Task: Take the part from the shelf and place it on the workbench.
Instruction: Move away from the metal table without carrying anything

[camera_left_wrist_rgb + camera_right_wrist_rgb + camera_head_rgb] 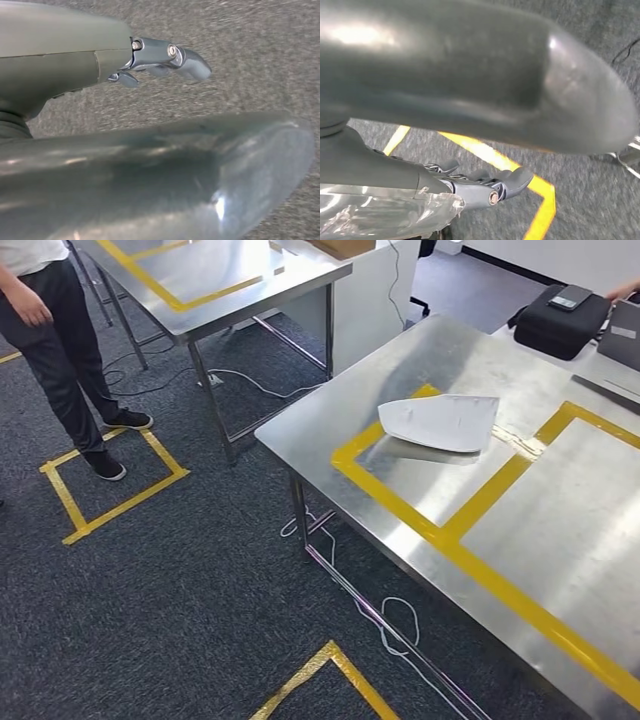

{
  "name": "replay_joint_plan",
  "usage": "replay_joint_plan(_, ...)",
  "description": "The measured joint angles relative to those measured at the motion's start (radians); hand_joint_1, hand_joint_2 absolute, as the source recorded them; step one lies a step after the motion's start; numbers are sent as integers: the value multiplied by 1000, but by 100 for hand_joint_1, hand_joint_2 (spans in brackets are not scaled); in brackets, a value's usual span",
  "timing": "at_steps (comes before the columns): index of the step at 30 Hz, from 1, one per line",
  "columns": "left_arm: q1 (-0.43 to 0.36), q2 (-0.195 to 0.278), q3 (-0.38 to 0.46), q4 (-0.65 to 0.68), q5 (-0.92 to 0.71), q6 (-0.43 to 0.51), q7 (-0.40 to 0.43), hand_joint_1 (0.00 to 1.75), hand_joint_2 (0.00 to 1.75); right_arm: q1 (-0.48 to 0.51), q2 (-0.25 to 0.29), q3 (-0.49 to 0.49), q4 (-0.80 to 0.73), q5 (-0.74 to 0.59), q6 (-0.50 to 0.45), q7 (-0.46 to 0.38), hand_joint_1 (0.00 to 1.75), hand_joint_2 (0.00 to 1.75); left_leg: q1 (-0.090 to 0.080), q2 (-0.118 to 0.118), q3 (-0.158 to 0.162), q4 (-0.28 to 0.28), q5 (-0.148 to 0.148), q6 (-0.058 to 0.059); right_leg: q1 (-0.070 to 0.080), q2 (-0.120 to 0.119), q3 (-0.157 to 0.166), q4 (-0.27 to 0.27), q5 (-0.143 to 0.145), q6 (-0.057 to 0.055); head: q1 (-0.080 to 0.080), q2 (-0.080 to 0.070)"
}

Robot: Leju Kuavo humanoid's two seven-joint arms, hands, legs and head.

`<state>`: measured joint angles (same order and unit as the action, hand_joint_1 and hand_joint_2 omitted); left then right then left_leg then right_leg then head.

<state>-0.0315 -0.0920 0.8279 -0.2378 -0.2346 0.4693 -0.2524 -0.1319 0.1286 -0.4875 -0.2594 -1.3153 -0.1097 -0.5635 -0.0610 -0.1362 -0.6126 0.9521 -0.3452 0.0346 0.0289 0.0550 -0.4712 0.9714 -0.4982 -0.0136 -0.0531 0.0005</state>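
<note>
Head view, near to far: yellow tape corner point(332, 665) on the dark carpet point(189, 590) at the bottom edge, white cable point(396, 625) looping under the near steel workbench point(392, 380). Workbench top carries yellow tape outlines point(453, 535). White part point(441, 422) lies flat on the bench, inside the left taped box and overlapping its far edge, nothing touching it. Past it, a black bag point(560, 322) with a dark device on top sits at the bench's far right; a person's fingertips point(625, 290) show at the right edge beside it.

Left side: taped square point(113, 485) on the floor, person in dark trousers point(64, 350) standing with 1 shoe inside it and 1 on its far edge. Behind, a 2nd steel table point(226, 290) with its own yellow outline.

Left wrist view: left hand point(162, 57) over carpet, fingers extended and relaxed, holding nothing. Thumb large and blurred in the foreground.

Right wrist view: right hand point(486, 187) over carpet and a yellow tape line point(497, 160), fingers out, nothing visibly between them. Crinkled clear plastic point(388, 212) sits against the wrist side of the hand; can't tell if the palm is gripping it.
</note>
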Motion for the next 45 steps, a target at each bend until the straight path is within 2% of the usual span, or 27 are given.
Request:
replay_joint_plan(2, 4, 3, -1, 3, -10, -3, 3, 0, 0, 0, 4, 0, -2, -3, 0, -1, 0, 0, 4, 47, -23, 46, -56, -16, -10, -27, -12, -7, 20, -5, -4, 0)
replay_joint_plan(4, 1, 6, -7, 5, -32, -20, 11, 0, 0, 3, 5, 0, -3, -3, -1, -2, 0, 0, 26, 104, -65, 168, -161, -44, -17, -59, -29, -9, 38, 0, -9, 0)
replay_joint_plan(6, -1, 7, -27, 7, -76, -50, 30, 0, 0, 8, 5, -1, -3, -4, -1, -4, 0, 0, 57, 120, -94, 286, -212, -76, -29, -97, -49, -8, 54, 15, -10, 0)
replay_joint_plan(8, 2, 6, -58, 11, -128, -90, 54, 0, 0, 9, 5, -1, -4, -4, -1, -5, 0, 0, 90, 130, -61, 287, -178, -110, -46, -130, -67, -5, 68, 34, -10, 0)
replay_joint_plan(10, 1, -4, -92, 14, -166, -134, 77, 0, 0, 5, 1, -1, -7, -4, -1, -6, 0, 0, 123, 167, 44, 158, -127, -147, -63, -157, -84, 3, 77, 58, -14, 0)
replay_joint_plan(11, -3, -8, -108, 16, -180, -152, 86, 0, 0, 3, 0, -1, -9, -7, 0, -7, 0, 0, 130, 186, 93, 88, -118, -156, -68, -168, -93, 10, 80, 71, -17, 0)
replay_joint_plan(12, -6, -14, -124, 18, -194, -170, 95, 0, 0, 0, -1, -1, -12, -10, 0, -7, 0, 0, 133, 201, 122, 37, -118, -154, -73, -179, -100, 17, 84, 86, -19, 0)
replay_joint_plan(13, -8, -18, -139, 21, -207, -185, 101, 0, 0, -2, -2, -1, -14, -12, 0, -8, 0, 0, 129, 206, 130, 15, -123, -143, -78, -188, -105, 20, 91, 100, -21, 0)
replay_joint_plan(15, -1, -18, -165, 25, -228, -210, 113, 0, 0, -4, 3, -1, -14, -13, 0, -8, 0, 0, 115, 187, 107, 17, -123, -107, -93, -201, -102, 13, 105, 123, -15, 0)
replay_joint_plan(17, 10, -16, -182, 27, -237, -228, 121, 0, 0, 0, 7, -1, -14, -13, 0, -9, 0, 0, 105, 168, 87, 20, -108, -78, -100, -158, -113, 36, 66, 128, -9, 0)
replay_joint_plan(19, 11, -15, -197, 28, -246, -239, 124, 0, 0, 8, 9, -1, -14, -14, 0, -12, 0, 0, 91, 145, 62, 20, -88, -54, -89, -88, -156, 159, -38, 112, -3, 0)
replay_joint_plan(20, 10, -16, -205, 28, -252, -241, 124, 0, 0, 11, 10, -1, -14, -14, -1, -15, 0, 0, 82, 130, 48, 20, -78, -44, -77, -69, -180, 238, -85, 101, -1, 0)
replay_joint_plan(21, 10, -17, -213, 28, -258, -243, 123, 0, 0, 13, 11, -2, -14, -14, -1, -18, 0, 0, 72, 114, 35, 20, -68, -37, -64, -59, -195, 301, -115, 89, 0, 0)
replay_joint_plan(22, 11, -19, -219, 28, -262, -245, 123, 0, 0, 14, 10, -2, -14, -14, -1, -20, 0, 0, 64, 99, 24, 21, -59, -33, -50, -55, -193, 328, -123, 76, 0, 0)
replay_joint_plan(24, 14, -22, -229, 29, -267, -245, 123, 0, 0, 12, 10, -2, -14, -14, -1, -22, 0, 0, 54, 69, 5, 22, -40, -28, -23, -43, -127, 256, -82, 47, 0, 0)
replay_joint_plan(26, 13, -25, -236, 29, -268, -245, 123, 0, 0, 9, 9, -2, -16, -14, -1, -22, 0, 0, 50, 42, -9, 22, -21, -28, -5, -1, -23, 102, -42, 19, -1, 0)
replay_joint_plan(28, 13, -28, -242, 29, -268, -246, 120, 0, 0, 4, 6, -2, -17, -14, -1, -22, 0, 0, 48, 21, -18, 21, -1, -33, 0, 28, 24, 16, -32, 11, 0, 0)
replay_joint_plan(30, 17, -28, -247, 30, -269, -248, 115, 0, 0, 2, 7, -2, -17, -14, -1, -23, 0, 0, 48, 3, -23, 15, 16, -43, -1, 11, 18, 5, -19, 13, 2, 0)
replay_joint_plan(31, 19, -28, -249, 30, -270, -248, 112, 0, 0, 1, 9, -3, -17, -16, -1, -23, 0, 0, 48, 12, -29, 18, 12, -46, -3, -2, 14, -1, -9, 9, 2, 0)
replay_joint_plan(33, 22, -27, -251, 31, -275, -250, 108, 0, 0, 3, 11, -3, -17, -19, -2, -25, 0, 0, 48, 58, -51, 68, -54, -52, -9, -30, 0, -12, 16, 2, -2, 0)
replay_joint_plan(35, 19, -26, -255, 31, -285, -251, 104, 0, 0, 9, 11, -3, -17, -20, -1, -29, 0, 0, 57, 104, -86, 188, -159, -67, -11, -64, -20, -14, 35, 3, -5, 0)
replay_joint_plan(36, 17, -26, -258, 31, -290, -251, 101, 0, 0, 12, 11, -4, -17, -21, -1, -32, 0, 0, 64, 113, -98, 248, -189, -77, -12, -83, -32, -14, 44, 7, -5, 0)
replay_joint_plan(38, 18, -26, -265, 31, -301, -251, 96, 0, 0, 14, 11, -4, -17, -21, -1, -36, 0, 0, 83, 124, -87, 304, -176, -100, -18, -119, -59, -11, 63, 19, -5, 0)
replay_joint_plan(39, 19, -26, -270, 31, -307, -251, 93, 0, 0, 14, 11, -5, -17, -21, -1, -38, 0, 0, 94, 131, -59, 285, -147, -113, -23, -135, -73, -8, 70, 26, -5, 0)
replay_joint_plan(41, 19, -29, -278, 31, -316, -252, 86, 0, 0, 13, 8, -6, -18, -21, -1, -39, 0, 0, 114, 172, 39, 176, -115, -138, -31, -161, -100, 9, 78, 44, -8, 0)
replay_joint_plan(43, 13, -31, -284, 31, -325, -251, 81, 0, 87, 11, 5, -6, -19, -24, -1, -40, 0, 0, 116, 206, 112, 73, -137, -130, -35, -184, -117, 34, 82, 64, -10, 0)
replay_joint_plan(45, 13, -29, -290, 32, -335, -246, 78, 0, 175, 9, 5, -7, -20, -27, 0, -40, 0, 0, 103, 196, 117, 46, -159, -95, -44, -208, -123, 48, 86, 78, -4, 0)
